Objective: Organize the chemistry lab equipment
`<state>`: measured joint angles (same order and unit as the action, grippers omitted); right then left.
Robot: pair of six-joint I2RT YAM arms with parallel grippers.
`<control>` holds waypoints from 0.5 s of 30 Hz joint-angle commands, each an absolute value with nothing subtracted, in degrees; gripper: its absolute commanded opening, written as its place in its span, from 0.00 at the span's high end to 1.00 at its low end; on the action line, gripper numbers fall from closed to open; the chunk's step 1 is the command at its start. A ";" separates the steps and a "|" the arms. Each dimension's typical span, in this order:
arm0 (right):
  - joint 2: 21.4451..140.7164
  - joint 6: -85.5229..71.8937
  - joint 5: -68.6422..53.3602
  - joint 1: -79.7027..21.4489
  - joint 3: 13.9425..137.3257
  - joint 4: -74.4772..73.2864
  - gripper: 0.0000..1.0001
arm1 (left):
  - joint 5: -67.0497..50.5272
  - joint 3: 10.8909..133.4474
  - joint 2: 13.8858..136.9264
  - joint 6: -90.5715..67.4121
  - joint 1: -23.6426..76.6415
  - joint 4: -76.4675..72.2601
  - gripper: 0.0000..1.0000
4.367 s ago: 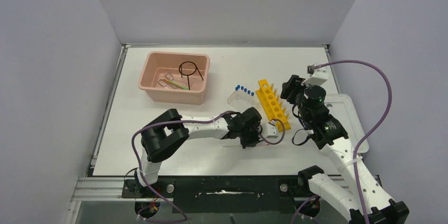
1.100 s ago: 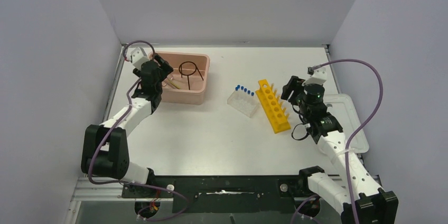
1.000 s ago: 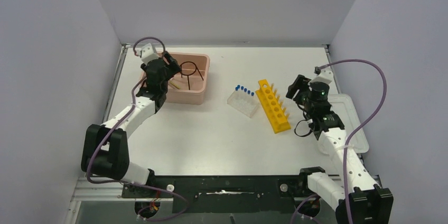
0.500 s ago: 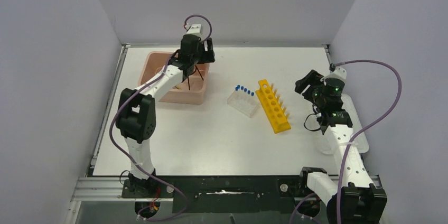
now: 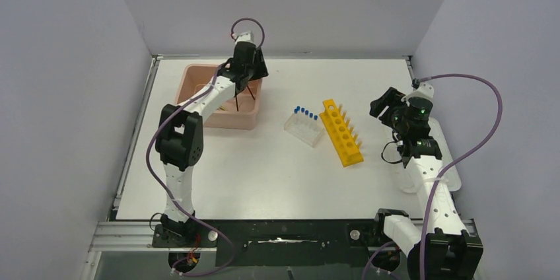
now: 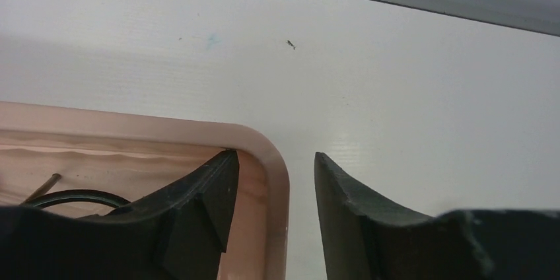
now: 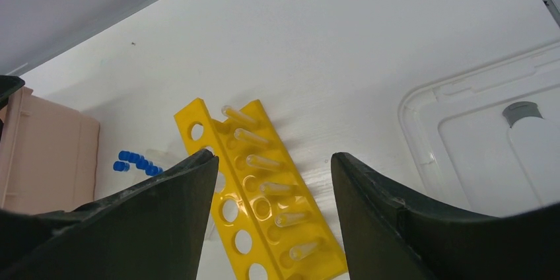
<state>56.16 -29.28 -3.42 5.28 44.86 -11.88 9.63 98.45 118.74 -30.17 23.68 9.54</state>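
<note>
Counter: white, flat, with a small dark speck near its far edge.
Tub: pink, rectangular, rounded rim, open side up, at far left.
Lid: white, rounded corners, lying flat at the right edge, well apart from the tub.
Walls: plain pale grey, on three sides.

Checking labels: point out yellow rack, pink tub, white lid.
yellow holed rack (image 5: 342, 133), top view, middle of holed face.
pink tub (image 5: 234, 121), top view, near wall.
white lid (image 7: 462, 161), right wrist view, bare panel.
</note>
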 commanded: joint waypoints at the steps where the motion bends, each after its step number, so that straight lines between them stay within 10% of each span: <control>1: 55.68 -28.09 -4.38 5.83 44.33 -9.62 0.36 | 9.83 102.62 118.99 -25.22 26.23 11.33 0.58; 7: 56.07 -27.86 -5.32 5.95 44.13 -8.98 0.36 | 8.54 102.40 118.74 -22.46 26.32 13.64 0.85; 15: 55.89 -28.21 -6.01 5.90 43.81 -8.71 0.36 | 4.01 94.35 112.32 -12.32 25.40 14.20 0.95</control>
<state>56.14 -28.77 -4.86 5.61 44.03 -11.70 9.23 98.30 118.19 -20.67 26.41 12.36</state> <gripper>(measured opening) 0.643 0.172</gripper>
